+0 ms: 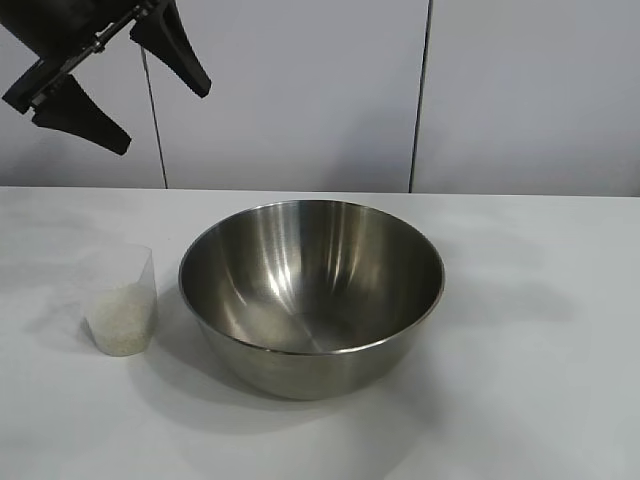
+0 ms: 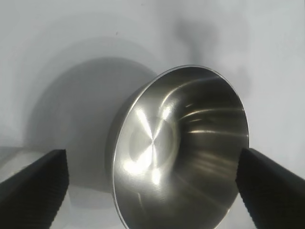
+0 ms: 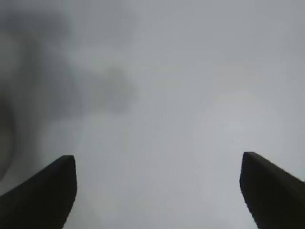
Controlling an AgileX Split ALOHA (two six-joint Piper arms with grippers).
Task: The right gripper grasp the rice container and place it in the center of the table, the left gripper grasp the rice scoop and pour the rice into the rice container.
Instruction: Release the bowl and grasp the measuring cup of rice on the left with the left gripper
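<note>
The big round rice container (image 1: 312,295), made of shiny smooth steel, sits near the middle of the flat white table (image 1: 540,400) with nothing inside, so it looks ready for pouring. Just beside it stands the small clear plastic rice scoop (image 1: 124,300), upright to keep the little white rice (image 1: 121,318) in. Farther back and high up, the left gripper (image 1: 158,95) hangs with pointy black fingers wide apart, holding nothing. The right gripper (image 3: 157,193) is spread wide too, above bare table

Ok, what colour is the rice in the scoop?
White: a pale heap of rice in the bottom of the clear rice scoop. The exterior view shows it best.
</note>
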